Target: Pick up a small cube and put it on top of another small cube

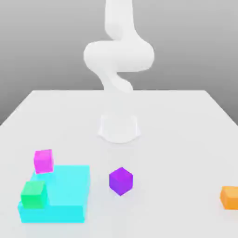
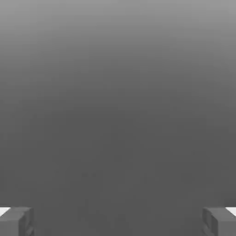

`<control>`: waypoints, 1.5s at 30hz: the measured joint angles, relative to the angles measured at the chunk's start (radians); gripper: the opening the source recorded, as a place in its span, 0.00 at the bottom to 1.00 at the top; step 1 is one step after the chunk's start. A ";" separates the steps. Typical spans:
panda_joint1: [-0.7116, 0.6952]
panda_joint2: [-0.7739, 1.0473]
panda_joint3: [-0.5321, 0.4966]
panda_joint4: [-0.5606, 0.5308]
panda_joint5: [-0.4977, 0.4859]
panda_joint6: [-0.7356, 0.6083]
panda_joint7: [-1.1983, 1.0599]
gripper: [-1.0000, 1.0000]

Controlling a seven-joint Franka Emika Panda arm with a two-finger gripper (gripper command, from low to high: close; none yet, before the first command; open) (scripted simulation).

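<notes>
The end effector [image 2: 118,221] stood wide open, its fingers [image 2: 16,221] far apart with nothing between them. The purple cube [image 1: 121,181] sat on the table [image 1: 176,139], lower centre of the exterior view, right of the cyan block [image 1: 65,190].

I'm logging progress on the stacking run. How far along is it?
Nothing looks done yet. The purple cube sits alone on the table, with nothing stacked on it. Nothing is in hand: the pincer is open, with only grey background between its fingertips. Still left: reaching the purple cube, gripping it, lifting it and setting it on another small cube, such as the orange cube.
</notes>
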 joint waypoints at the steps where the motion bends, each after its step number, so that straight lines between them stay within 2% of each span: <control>1: 0.006 0.030 -0.001 -0.032 -0.011 0.026 -0.024 0.50; 10: 0.063 0.293 -0.059 -0.319 -0.081 0.250 -0.262 0.50; 17: 0.139 0.565 -0.156 -0.564 -0.069 0.477 -0.540 0.50; 23: 0.144 0.793 -0.130 -0.581 0.024 0.654 -0.661 0.50; 29: 0.055 0.937 -0.027 -0.562 0.098 0.776 -0.720 0.50; 30: 0.039 0.958 -0.011 -0.560 0.100 0.794 -0.724 0.00; 37: 0.032 0.962 -0.006 -0.560 0.095 0.796 -0.720 0.00; 45: 0.079 0.789 -0.075 -0.583 0.001 0.649 -0.646 0.00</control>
